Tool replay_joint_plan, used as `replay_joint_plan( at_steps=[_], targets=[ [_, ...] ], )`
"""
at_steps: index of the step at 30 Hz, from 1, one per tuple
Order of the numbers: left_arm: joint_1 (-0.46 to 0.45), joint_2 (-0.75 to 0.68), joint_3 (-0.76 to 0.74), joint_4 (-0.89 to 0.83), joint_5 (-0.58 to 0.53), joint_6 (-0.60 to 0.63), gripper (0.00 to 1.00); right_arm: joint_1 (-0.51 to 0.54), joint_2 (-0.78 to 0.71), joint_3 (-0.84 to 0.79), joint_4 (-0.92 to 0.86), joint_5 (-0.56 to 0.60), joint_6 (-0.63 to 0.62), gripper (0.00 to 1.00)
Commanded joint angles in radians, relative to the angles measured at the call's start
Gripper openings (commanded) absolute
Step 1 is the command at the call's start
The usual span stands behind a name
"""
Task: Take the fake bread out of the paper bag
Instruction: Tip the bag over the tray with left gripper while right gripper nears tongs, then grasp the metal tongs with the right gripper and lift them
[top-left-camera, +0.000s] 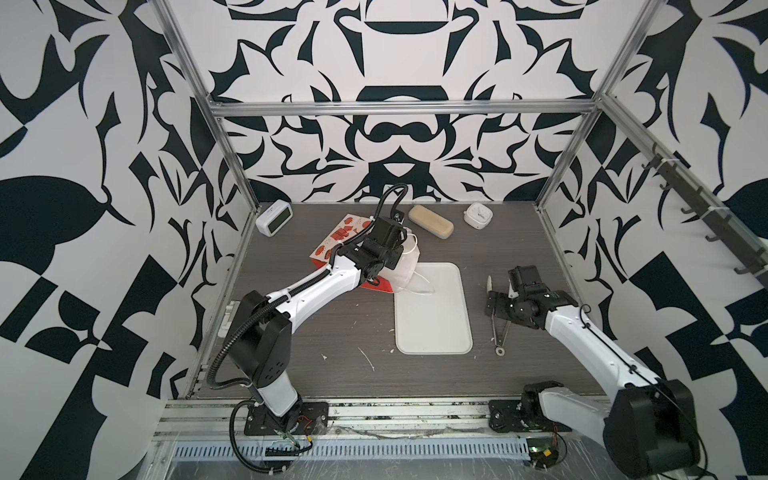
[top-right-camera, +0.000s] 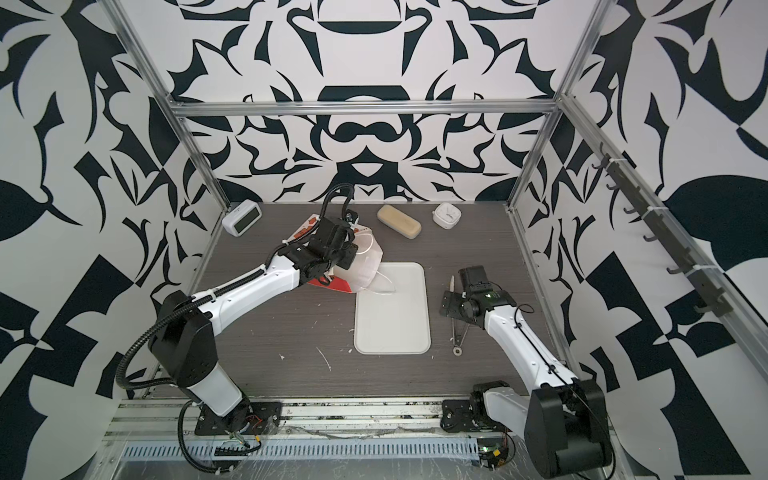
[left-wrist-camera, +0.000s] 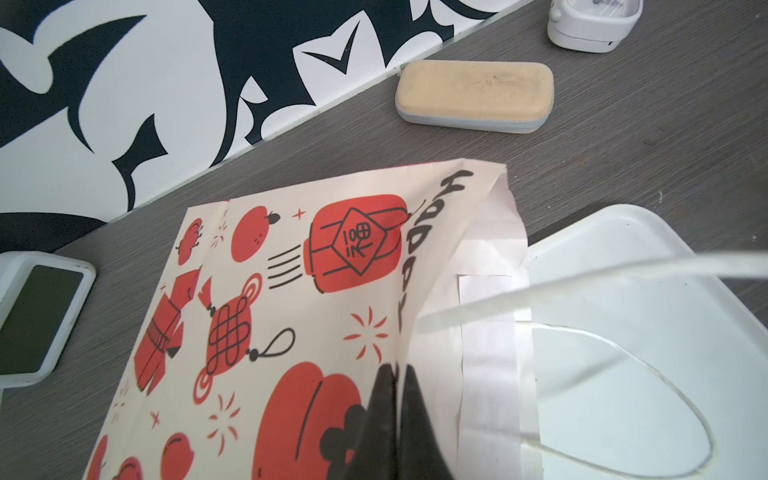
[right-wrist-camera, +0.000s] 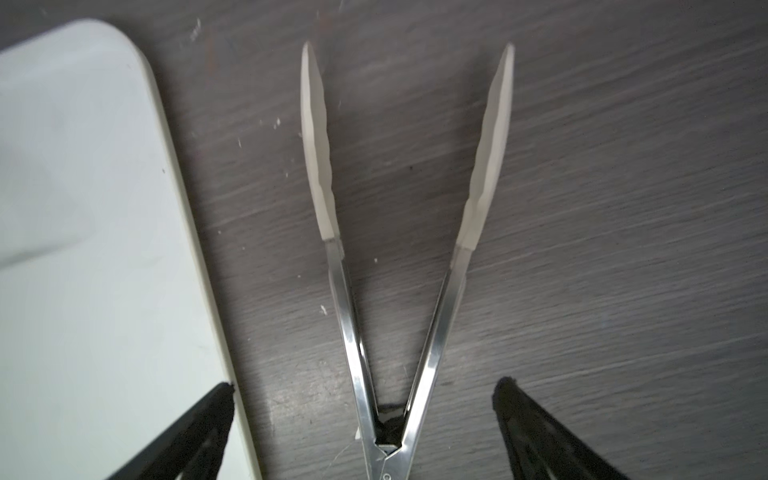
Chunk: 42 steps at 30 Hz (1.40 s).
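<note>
Two black fingers of the left gripper are pressed together on the edge of the paper bag by its mouth. This pinch shows only in the left wrist view, since in both top views the wrist covers it. The paper bag lies tilted on its side at the far left corner of the white tray, its white mouth and a cord handle reaching over the tray's rim; how much of it rests on the table is hard to tell. The fake bread shows in no view — the bag's inside is hidden. The right gripper hangs with its jaws spread wide over the metal tongs, which lie on the table just beside the tray; it grips nothing, and only its fingertips enter the wrist view
</note>
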Motion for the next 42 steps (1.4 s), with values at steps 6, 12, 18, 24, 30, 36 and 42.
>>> replay_joint_plan(
  at_steps=[6,12,18,24,30,36,42],
  targets=[
    [0.001,-0.093,-0.103,0.102,0.075,-0.013,0.0,-0.012,0.083,-0.019,-0.022,-0.026,0.027,1.0],
    [0.001,-0.141,-0.175,0.153,0.131,-0.025,0.0,-0.052,0.184,-0.029,0.043,-0.07,0.047,0.98],
    [0.001,-0.168,-0.22,0.166,0.126,-0.033,0.0,-0.059,0.274,-0.034,0.097,-0.071,0.051,0.77],
    [0.001,-0.179,-0.238,0.171,0.125,-0.043,0.0,-0.059,0.301,-0.044,0.085,-0.069,0.052,0.33],
    [0.001,-0.173,-0.232,0.168,0.125,-0.046,0.0,-0.019,0.191,-0.023,0.024,-0.082,0.04,0.0],
    [0.001,-0.184,-0.233,0.164,0.126,-0.024,0.0,0.244,0.072,0.139,-0.155,-0.106,-0.03,0.0],
    [0.001,-0.217,-0.256,0.174,0.141,0.018,0.0,0.506,0.077,0.278,-0.292,-0.214,-0.127,0.0]
  ],
)
